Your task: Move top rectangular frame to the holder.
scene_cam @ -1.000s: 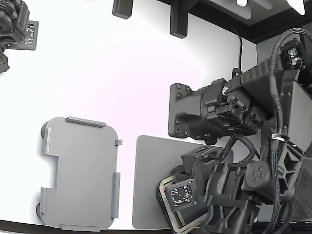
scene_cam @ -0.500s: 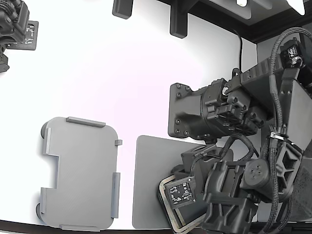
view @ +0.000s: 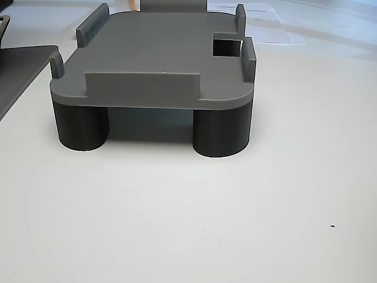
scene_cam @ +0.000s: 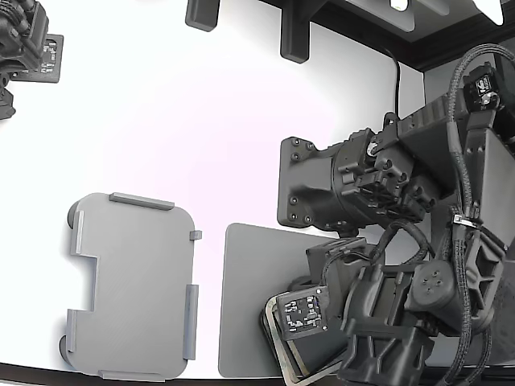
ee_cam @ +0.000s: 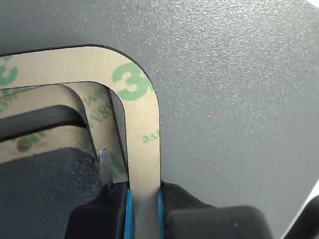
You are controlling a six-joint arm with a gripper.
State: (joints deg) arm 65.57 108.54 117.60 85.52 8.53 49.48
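The top rectangular frame is tan with green print and lies on a stack on the dark grey mat. My gripper is shut on one side bar of it near a rounded corner, with blue pads pressed on both edges. Another like frame shows just beneath it. In the exterior view the frame peeks out at the lower middle under my gripper, whose fingertips the wrist body hides. The light grey holder stands unoccupied at the exterior view's lower left, and the other view shows the holder raised on dark round legs.
The flat grey mat lies between the holder and my arm. A dark mounting block stands behind it. A second arm stays in the far upper left corner. Two dark posts line the back edge.
My wrist has shifted slightly toward the exterior view's right, and the gripped corner of the frame has moved a little with it. The holder and the second arm have not moved.
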